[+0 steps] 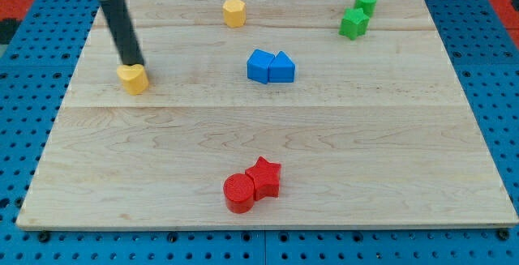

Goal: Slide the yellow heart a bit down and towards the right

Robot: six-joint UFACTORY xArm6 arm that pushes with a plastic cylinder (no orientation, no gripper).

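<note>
View: one camera, raised, at 6 o'clock, facing 12 o'clock.
Nearness: middle; whole wooden board (268, 135) visible.

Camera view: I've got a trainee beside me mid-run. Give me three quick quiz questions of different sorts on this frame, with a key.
1. True or false: my tip is at the upper-left edge of the yellow heart.
2. Which pair sits nearest the view's bottom? A) the blue blocks B) the green blocks C) the red cylinder and red star
3. Fill in: the other yellow block lies near the board's ____ edge.

Key: 1 false; 2 C; 3 top.
</note>
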